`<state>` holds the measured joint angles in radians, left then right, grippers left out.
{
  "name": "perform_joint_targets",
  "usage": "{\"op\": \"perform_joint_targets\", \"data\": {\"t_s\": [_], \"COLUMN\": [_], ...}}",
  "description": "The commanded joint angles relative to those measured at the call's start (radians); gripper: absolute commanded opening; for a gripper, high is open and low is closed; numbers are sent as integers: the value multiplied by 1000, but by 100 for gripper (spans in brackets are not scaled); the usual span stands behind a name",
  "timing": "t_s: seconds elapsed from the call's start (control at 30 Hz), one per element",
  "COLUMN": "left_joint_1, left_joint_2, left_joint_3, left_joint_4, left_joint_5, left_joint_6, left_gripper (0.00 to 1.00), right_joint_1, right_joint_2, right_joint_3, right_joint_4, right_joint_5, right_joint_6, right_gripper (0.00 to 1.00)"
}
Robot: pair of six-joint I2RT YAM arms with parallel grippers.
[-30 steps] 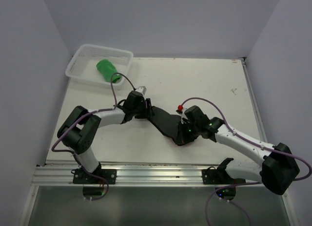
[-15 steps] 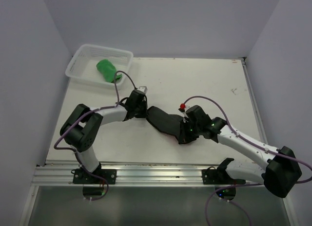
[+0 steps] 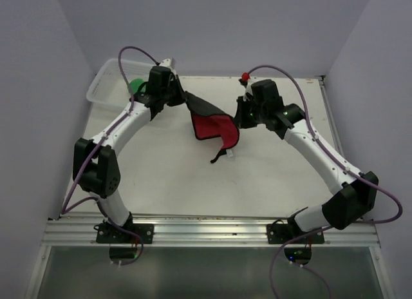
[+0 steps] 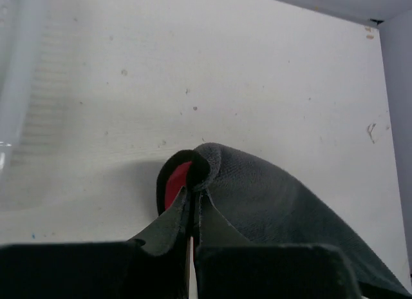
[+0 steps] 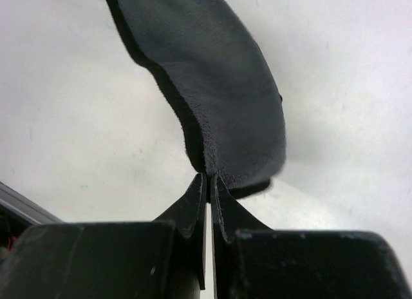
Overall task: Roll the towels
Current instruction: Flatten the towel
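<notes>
Left hand point(image 4: 192, 197), right hand point(image 5: 207, 183) each pinching red towel point(image 3: 212, 126), sagging between

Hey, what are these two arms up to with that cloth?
Both arms hold a red towel, grey on top, hanging between them above the table. The left gripper and the right gripper are each shut on an edge. A green towel lies in the white basket at far left.

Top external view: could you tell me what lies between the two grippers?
The red towel sags across the gap, pinched by the left gripper and the right gripper, clearest in the top external view.
</notes>
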<state>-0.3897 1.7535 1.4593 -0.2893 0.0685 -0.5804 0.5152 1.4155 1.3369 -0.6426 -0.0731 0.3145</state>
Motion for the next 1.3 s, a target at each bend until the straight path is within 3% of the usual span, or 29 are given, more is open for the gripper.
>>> {"op": "perform_joint_targets", "data": {"t_s": [0.0, 0.17, 0.33, 0.47, 0.6, 0.93, 1.27], "left_joint_1": [44, 46, 46, 45, 43, 45, 45], "left_joint_2": [-80, -235, -469, -632, -752, -761, -828], "left_joint_3": [93, -42, -446, -799, -948, -967, -943], "left_joint_4": [-100, -80, -5, 68, 85, 42, 19], "left_joint_5": [44, 16, 1, 11, 4, -45, -45], "left_joint_6": [28, 25, -39, -93, -121, -104, -171], "left_gripper": [0, 0, 0, 0, 0, 0, 0], "right_joint_1": [6, 20, 54, 163, 189, 230, 253], "right_joint_2": [37, -36, -127, -231, -253, -193, -335], "right_joint_3": [171, 82, -122, -385, -545, -512, -533], "right_joint_4": [-74, 18, 47, 129, 185, 146, 92], "right_joint_5": [-63, -122, -204, -260, -261, -208, -35], "right_joint_6": [-100, -97, -115, -111, -75, -40, 41], "right_gripper": [0, 0, 0, 0, 2, 0, 0]}}
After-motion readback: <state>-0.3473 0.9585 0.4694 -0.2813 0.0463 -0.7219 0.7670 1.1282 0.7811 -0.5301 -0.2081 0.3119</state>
